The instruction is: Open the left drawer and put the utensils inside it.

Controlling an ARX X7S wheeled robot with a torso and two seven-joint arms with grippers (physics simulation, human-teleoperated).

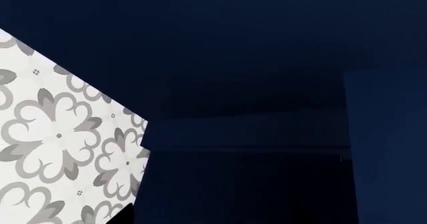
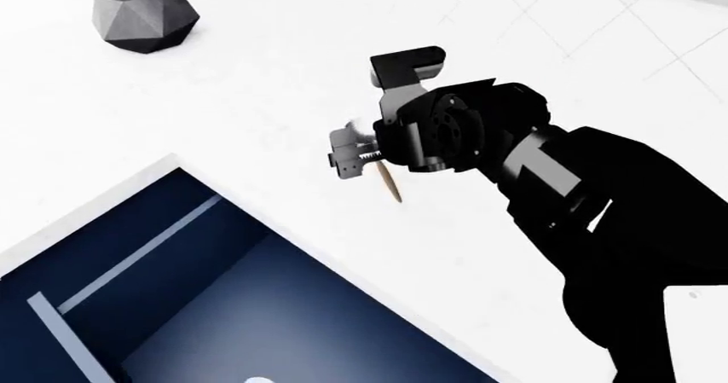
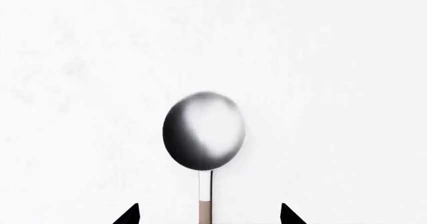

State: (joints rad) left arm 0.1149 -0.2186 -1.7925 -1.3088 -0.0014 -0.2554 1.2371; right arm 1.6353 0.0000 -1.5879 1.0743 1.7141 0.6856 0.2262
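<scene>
The left drawer (image 2: 296, 323) stands pulled open at the lower left of the head view, navy inside with pale divider strips (image 2: 136, 255). One of the utensils, a spoon (image 3: 203, 131) with a shiny bowl and reddish-brown handle (image 2: 390, 187), lies on the white counter (image 2: 273, 84). My right gripper (image 3: 210, 216) is open right over it, one black fingertip (image 3: 130, 216) on each side of the handle and well apart from it. In the head view this gripper (image 2: 355, 163) points down at the counter just beyond the drawer's far corner. The left wrist view shows navy cabinet fronts (image 1: 267, 59) and patterned floor tiles.
A grey faceted pot (image 2: 142, 12) with a succulent stands at the counter's far left. A small white shape (image 2: 257, 380) peeks in at the bottom edge inside the drawer. Grey-and-white patterned floor tiles (image 1: 60, 139) lie beside the navy cabinet.
</scene>
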